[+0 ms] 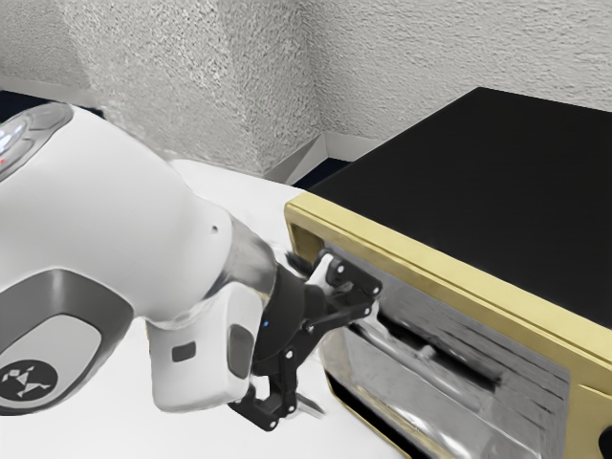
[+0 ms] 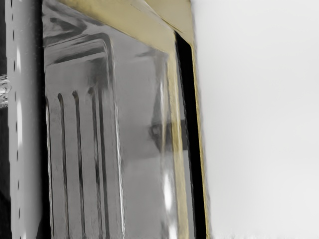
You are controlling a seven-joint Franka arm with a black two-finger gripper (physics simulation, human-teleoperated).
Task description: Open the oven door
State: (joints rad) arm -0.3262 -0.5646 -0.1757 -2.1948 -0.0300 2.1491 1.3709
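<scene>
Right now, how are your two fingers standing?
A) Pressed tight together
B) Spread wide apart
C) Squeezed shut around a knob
B: at the front of the oven, the gripper has one finger up high and the other well below it, with a wide gap between.

Oven door (image 2: pixel 139 189): gray, w/ 1 bar handle (image 2: pixel 27 124); open/shut unclear.

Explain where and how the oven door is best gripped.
Probably by its handle bar, the gripper coming square on from the oven's front, one finger above the bar and one below. The bar is long and straight, running lengthwise across the door, and the dark strip beside it suggests room for fingertips.
</scene>
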